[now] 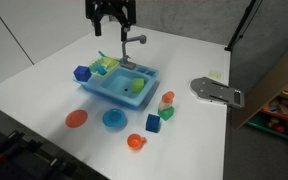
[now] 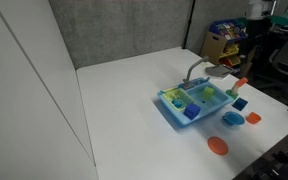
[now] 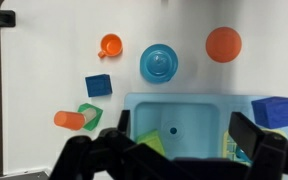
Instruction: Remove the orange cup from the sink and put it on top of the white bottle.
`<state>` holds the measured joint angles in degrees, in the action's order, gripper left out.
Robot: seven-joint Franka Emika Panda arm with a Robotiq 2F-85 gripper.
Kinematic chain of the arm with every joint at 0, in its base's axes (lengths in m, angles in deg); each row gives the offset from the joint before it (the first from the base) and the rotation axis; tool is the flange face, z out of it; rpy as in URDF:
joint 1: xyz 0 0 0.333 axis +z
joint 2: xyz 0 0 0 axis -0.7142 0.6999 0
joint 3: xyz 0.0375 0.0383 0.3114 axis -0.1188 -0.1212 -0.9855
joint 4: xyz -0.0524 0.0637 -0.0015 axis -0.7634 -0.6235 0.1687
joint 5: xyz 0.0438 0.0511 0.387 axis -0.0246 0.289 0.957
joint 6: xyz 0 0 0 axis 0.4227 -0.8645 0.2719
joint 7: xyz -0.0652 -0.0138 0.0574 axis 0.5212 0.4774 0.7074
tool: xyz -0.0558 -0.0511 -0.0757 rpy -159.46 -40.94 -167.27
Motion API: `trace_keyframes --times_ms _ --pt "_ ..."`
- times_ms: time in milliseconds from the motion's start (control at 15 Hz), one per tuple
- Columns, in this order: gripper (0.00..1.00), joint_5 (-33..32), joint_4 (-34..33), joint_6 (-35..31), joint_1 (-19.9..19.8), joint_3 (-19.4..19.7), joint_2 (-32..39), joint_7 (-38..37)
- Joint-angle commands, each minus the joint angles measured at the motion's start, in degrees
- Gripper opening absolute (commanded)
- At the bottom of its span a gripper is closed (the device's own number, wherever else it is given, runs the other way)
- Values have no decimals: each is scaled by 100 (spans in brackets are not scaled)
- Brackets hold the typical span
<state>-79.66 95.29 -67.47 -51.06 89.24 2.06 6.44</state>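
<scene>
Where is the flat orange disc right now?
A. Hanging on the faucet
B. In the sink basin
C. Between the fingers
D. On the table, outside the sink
D: the orange disc lies flat on the white table, clear of the sink.

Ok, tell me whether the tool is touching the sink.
Apart. In an exterior view the tool hangs above the sink, with white table visible between them; the wrist view looks down on the basin from high up.
</scene>
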Motion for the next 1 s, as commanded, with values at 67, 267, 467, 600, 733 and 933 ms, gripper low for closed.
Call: trace_keyframes --times_ms 67,267,467,600,733,933 --pt "100 -134 690 173 158 -160 -1040 39" --pt "100 -123 938 251 236 -233 -1577 20" --pt "100 -117 1095 285 276 -273 -2049 22" --pt "100 -109 1098 409 286 -278 -2345 44" --pt "100 -68 1071 535 296 -273 -2590 72" --pt "100 -37 1029 696 307 -257 -2852 75"
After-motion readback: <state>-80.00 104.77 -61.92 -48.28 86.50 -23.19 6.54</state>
